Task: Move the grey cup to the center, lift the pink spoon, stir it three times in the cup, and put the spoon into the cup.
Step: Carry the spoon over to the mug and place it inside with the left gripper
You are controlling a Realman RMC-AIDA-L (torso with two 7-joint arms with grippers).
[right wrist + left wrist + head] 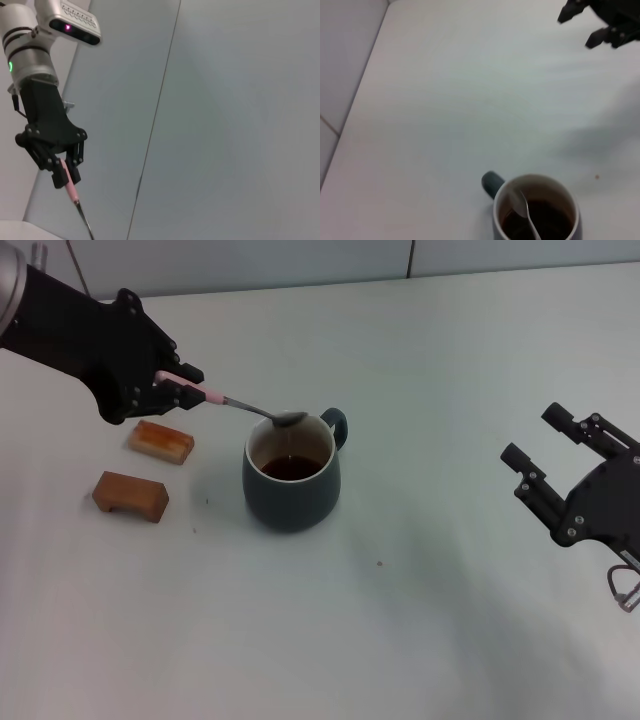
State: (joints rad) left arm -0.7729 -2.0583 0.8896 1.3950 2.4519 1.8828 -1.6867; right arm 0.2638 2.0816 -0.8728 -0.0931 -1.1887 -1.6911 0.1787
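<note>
bench: pale, plain surface | grey cup: stands upright near its middle, holds dark brown liquid | two brown wooden blocks: lie left of the cup, near each other, apart from it

Left gripper: matte black, angular, small screws.
Left wrist: silver-white cylinder, black bands, green light.
Right gripper: black, screws, thin grey cable.

Grey cup on white surface, dark liquid inside. Pink spoon's metal bowl above the liquid. Right tool far across, fingers apart.
</note>
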